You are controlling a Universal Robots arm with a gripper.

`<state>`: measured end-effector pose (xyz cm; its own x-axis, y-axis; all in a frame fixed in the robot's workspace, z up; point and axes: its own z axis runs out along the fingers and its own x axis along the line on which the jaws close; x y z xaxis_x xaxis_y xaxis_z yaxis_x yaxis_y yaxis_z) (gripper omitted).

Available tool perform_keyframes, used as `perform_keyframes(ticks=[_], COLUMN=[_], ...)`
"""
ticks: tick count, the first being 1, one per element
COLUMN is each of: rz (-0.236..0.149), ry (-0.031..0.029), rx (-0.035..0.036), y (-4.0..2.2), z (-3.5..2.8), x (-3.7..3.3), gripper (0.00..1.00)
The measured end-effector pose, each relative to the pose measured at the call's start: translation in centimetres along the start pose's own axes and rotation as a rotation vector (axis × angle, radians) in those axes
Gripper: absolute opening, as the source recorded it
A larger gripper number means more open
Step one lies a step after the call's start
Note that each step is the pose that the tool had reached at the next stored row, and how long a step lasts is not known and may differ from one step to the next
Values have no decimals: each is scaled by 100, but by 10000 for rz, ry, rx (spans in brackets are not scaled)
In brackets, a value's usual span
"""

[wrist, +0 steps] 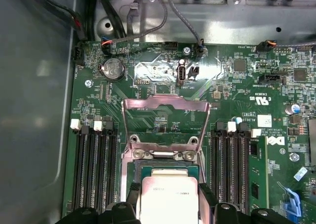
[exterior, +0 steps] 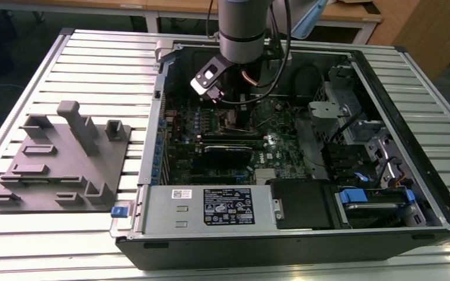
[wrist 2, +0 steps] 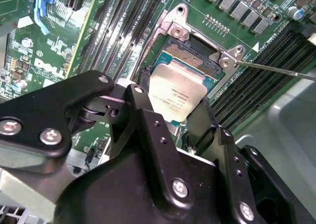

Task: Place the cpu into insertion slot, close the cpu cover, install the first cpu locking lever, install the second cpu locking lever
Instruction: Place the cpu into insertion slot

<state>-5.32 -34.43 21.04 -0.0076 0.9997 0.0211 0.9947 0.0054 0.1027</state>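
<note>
- Gripper (wrist 2: pixel 174 108) is about half open on the cpu (wrist 2: pixel 181 93) in the second wrist view, with a black finger on each edge.
- The cpu hangs over the insertion slot (wrist 2: pixel 195 56), and some of the slot's grid peeks out beyond it. Seated or just above? Can't tell.
- The cpu cover (wrist: pixel 165 117) stands swung open in the first wrist view, where the frame edge cuts off the chip.
- In the exterior view, the arm (exterior: pixel 241 35) at upper middle and its cables block the spot beneath.

Open case (exterior: pixel 287 253) on slatted table (exterior: pixel 68 252), grey fixture (exterior: pixel 53 175) at the exterior view's left, labelled power supply (exterior: pixel 209 208), coin battery (wrist: pixel 113 68)
</note>
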Motion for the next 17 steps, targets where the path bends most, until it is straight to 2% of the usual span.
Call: perform_keyframes(ticks=[17], rz=[103], ry=[1], rx=[15], y=[-27], z=[84], x=[29], gripper=[54])
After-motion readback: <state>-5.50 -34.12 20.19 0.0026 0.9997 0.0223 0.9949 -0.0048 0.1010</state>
